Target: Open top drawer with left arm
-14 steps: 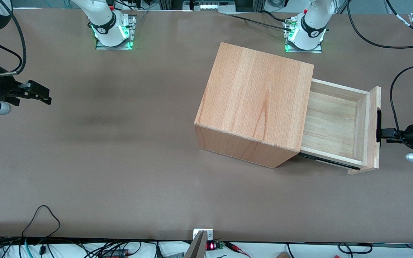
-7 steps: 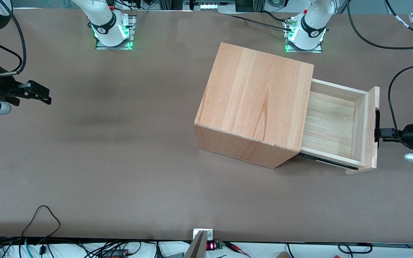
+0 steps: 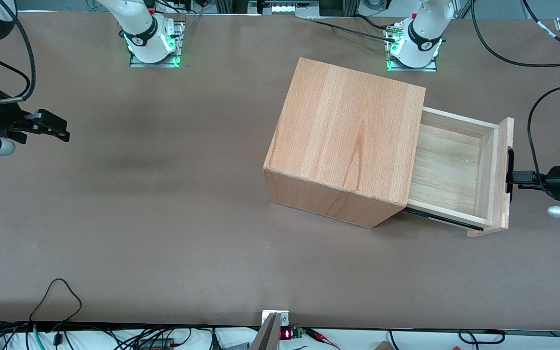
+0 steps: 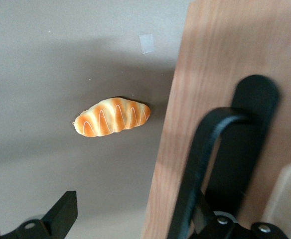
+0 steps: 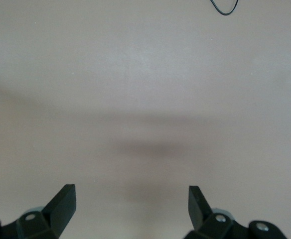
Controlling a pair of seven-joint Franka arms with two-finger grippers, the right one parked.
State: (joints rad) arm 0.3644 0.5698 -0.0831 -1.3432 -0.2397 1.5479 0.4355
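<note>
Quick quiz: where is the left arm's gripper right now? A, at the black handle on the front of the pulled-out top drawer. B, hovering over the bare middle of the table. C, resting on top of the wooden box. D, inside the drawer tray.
A: the gripper sits against the black handle on the front of the pulled-out top drawer.

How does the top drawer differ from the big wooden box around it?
The top drawer is a shallow open tray, paler inside; the wooden box is tall, closed on top and redder. The drawer bears a black bar handle, where the left arm's gripper stands open; the box shows plain faces. Both are light wood.
</note>
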